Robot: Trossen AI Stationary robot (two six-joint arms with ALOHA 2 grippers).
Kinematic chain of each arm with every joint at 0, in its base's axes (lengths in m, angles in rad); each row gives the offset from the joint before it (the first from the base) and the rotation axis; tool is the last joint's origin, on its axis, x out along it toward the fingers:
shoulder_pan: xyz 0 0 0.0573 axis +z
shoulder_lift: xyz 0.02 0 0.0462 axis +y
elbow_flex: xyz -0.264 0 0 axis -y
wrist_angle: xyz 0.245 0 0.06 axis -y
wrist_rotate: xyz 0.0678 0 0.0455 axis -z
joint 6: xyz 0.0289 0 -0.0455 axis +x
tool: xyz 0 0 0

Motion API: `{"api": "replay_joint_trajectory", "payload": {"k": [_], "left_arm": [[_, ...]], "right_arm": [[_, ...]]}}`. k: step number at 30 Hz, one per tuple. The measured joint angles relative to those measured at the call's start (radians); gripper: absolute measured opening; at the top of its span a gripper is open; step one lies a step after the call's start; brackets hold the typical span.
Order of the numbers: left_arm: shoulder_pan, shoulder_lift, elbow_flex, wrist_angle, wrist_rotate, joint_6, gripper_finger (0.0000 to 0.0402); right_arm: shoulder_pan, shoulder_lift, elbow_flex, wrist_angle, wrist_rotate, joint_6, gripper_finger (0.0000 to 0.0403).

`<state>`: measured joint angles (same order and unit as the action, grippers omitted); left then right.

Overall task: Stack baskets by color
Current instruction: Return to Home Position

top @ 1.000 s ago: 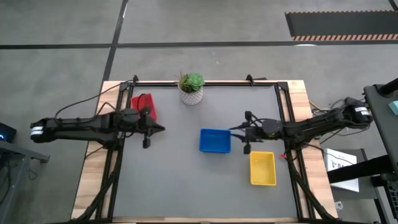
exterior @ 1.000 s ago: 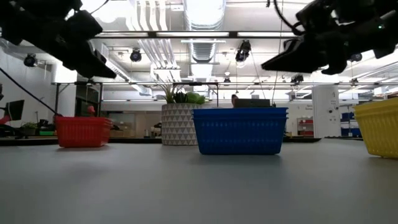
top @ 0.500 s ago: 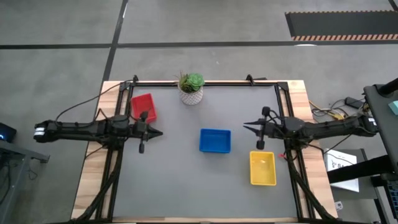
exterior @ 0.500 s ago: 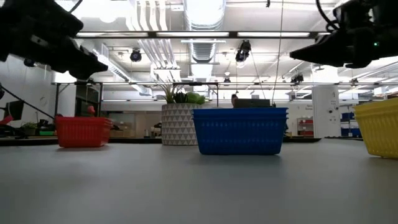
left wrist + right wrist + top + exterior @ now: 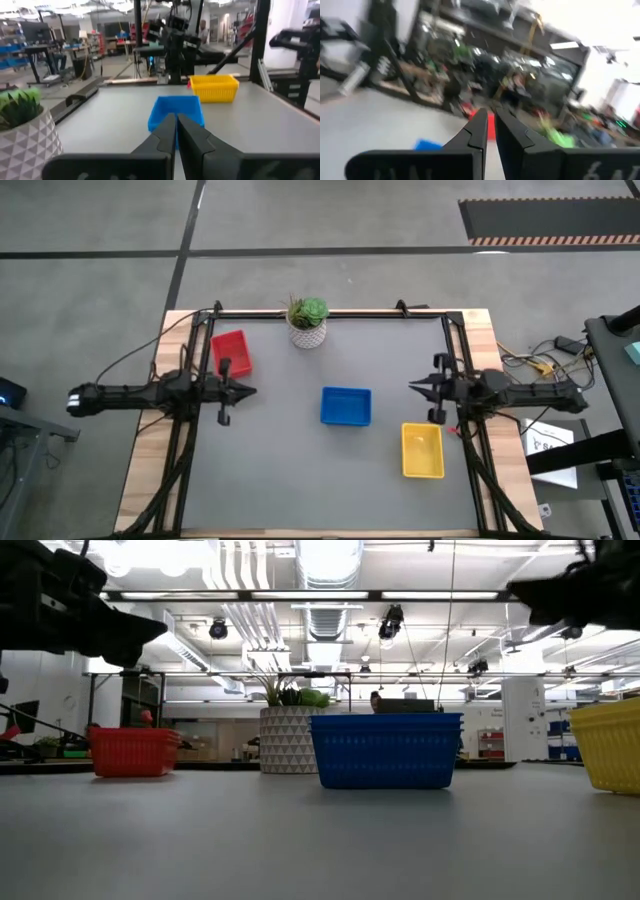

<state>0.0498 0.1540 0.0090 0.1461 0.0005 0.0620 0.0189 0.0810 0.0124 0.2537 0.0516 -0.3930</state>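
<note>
Since a second ago you have drawn both arms back toward the sides of the tabletop (image 5: 300, 480). The right gripper (image 5: 413, 387), which hung just beside the blue baskets (image 5: 346, 406), now sits close to the right rail. The left gripper (image 5: 249, 391) has slid a little toward the left rail. Both hang above the surface, tips pointing inward at each other. In the left wrist view your fingers (image 5: 165, 135) are drawn together with only a thin slit between them and nothing in it. The right wrist view shows the same of that arm's fingers (image 5: 479, 131). The blue baskets stand stacked in the middle of the tabletop, between the two grippers and apart from both, somewhat nearer the right one. The red baskets (image 5: 230, 352) stand toward the far left corner, near the left gripper and just on its far side, not touching it. The yellow baskets (image 5: 422, 450) stand by the right rail, on the near side of the right gripper and clear of it. The plant (image 5: 308, 320) stands at the far edge, to the right of the red baskets.
</note>
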Motion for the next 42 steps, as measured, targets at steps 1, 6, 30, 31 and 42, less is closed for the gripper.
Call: {"api": "replay_joint_trajectory", "payload": {"k": [1, 6, 30, 31, 42], "left_arm": [[0.000, -0.003, 0.000, 0.003, 0.000, 0.000, 0.0000], [0.000, 0.000, -0.001, 0.002, -0.001, -0.005, 0.0000], [0.000, 0.041, -0.001, 0.002, -0.001, -0.002, 0.0000], [0.000, 0.042, -0.001, 0.002, -0.001, -0.002, 0.0000], [0.000, 0.061, -0.001, 0.003, -0.001, -0.002, 0.0000]], "right_arm": [[0.000, -0.017, 0.000, -0.007, -0.023, 0.007, 0.0027], [0.000, -0.071, 0.000, -0.021, -0.054, 0.101, 0.0026], [0.000, -0.045, 0.000, -0.123, -0.024, 0.210, 0.0009], [0.000, -0.045, 0.000, -0.123, -0.024, 0.210, 0.0009], [0.000, -0.045, -0.001, -0.123, -0.024, 0.210, 0.0009]]}}
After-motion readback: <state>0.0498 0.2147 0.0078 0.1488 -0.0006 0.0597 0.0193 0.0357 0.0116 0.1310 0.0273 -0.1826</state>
